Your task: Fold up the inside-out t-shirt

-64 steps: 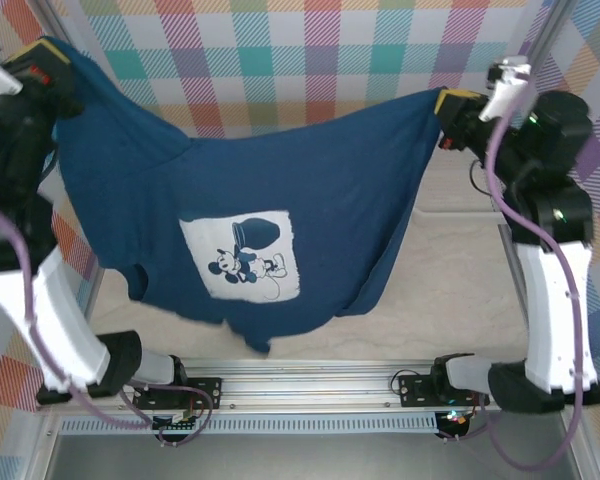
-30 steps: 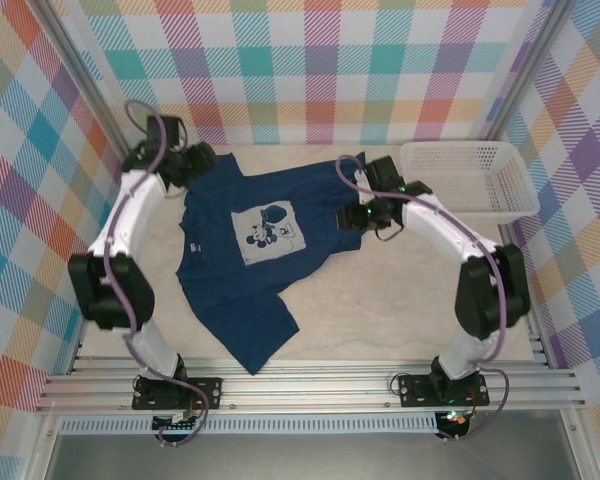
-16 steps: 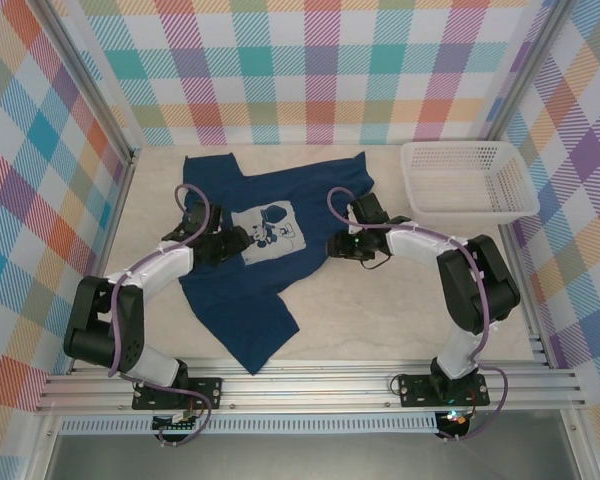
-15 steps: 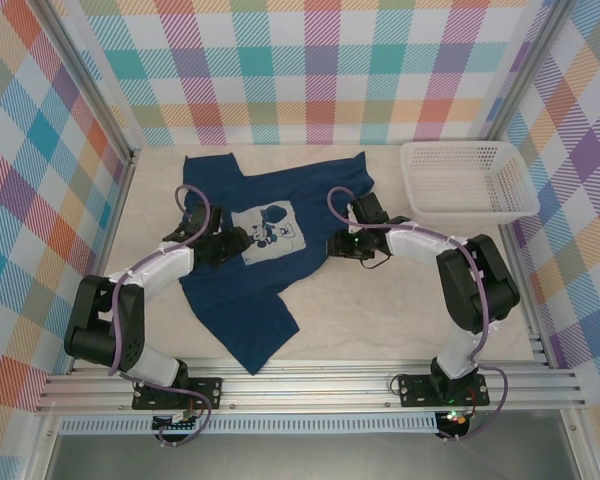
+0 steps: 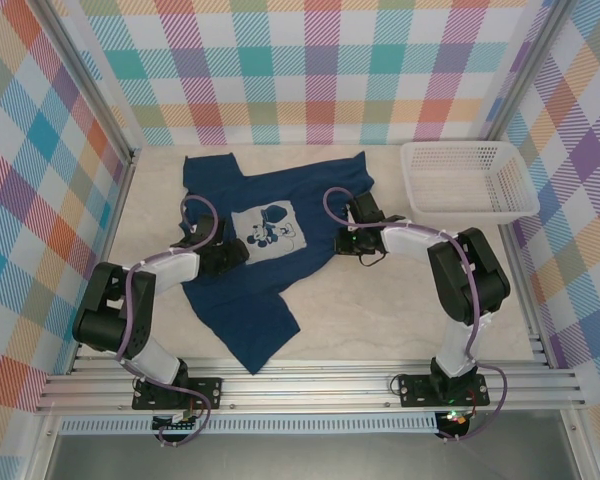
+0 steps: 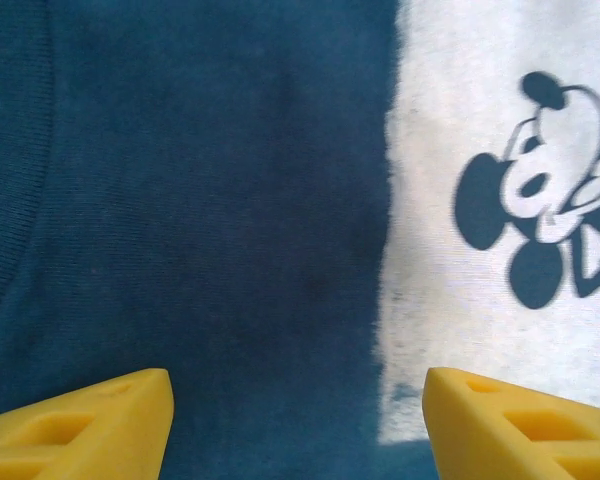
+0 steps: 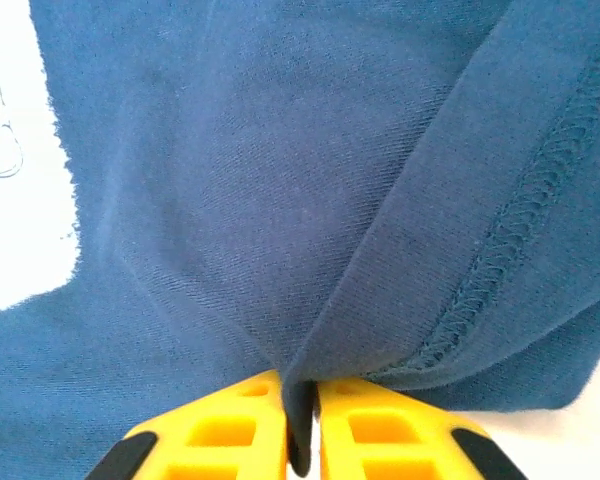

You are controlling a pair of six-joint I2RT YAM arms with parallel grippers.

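The dark navy t-shirt (image 5: 238, 310) lies spread on the table, its white cartoon print (image 5: 268, 228) facing up. My left gripper (image 5: 232, 257) hovers low over the cloth at the print's left edge (image 6: 390, 300). It is open, its yellow fingertips (image 6: 90, 425) wide apart with nothing between them. My right gripper (image 5: 343, 240) is at the shirt's right side, shut on a raised fold of navy cloth (image 7: 380, 270). A stitched hem (image 7: 510, 250) runs just beside that fold.
A white plastic basket (image 5: 467, 178) stands at the back right of the table. Checked walls close in the back and both sides. Bare tabletop (image 5: 410, 310) stretches right of the shirt and in front of it.
The shirt, held up in the air two seconds ago, now lies on the table. My right gripper has closed on a fold at its right side. The left gripper has opened.
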